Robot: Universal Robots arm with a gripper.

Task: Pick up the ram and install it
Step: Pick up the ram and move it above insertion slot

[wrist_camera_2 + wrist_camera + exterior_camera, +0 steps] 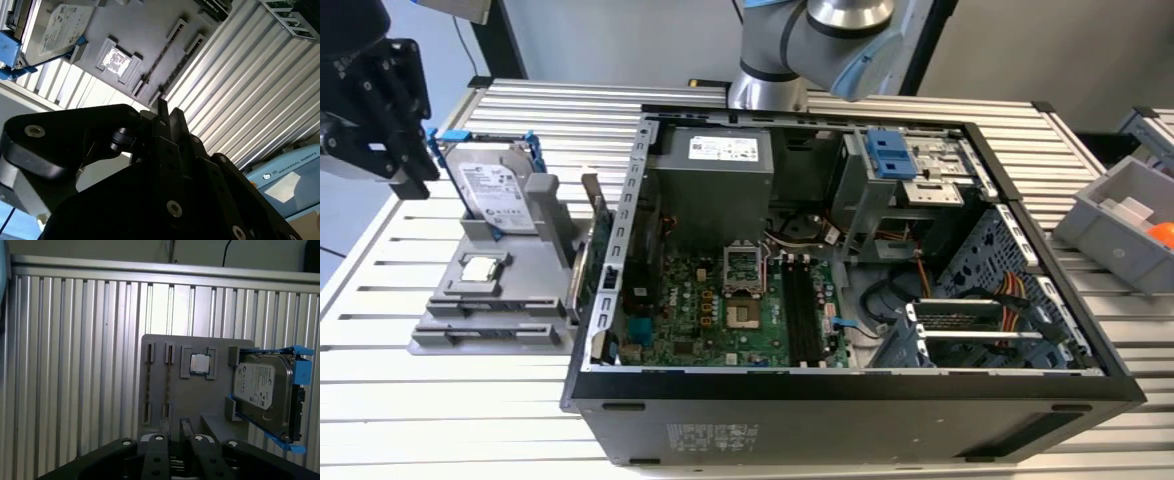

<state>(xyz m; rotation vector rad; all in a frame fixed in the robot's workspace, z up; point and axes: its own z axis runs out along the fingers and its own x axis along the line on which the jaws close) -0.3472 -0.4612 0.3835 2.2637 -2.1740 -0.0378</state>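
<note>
One ram, likely light, stiff yet fragile, is sitting edge-up just beside the processor chip, inviting a gentle mid-length pinch; the end effector is gripping nothing.

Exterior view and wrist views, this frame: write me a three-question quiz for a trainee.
1. True or false: in the exterior view the case lies shut, side panel on.
2. What stands upright in a blue bracket on the grey holder? A) a fan B) the hard drive C) a keyboard
3. In the first wrist view, which small square part lies between the hard drive and the holder's slots?
Key: 1 false, the case is open and its motherboard shows. 2 B. 3 the processor.
</note>
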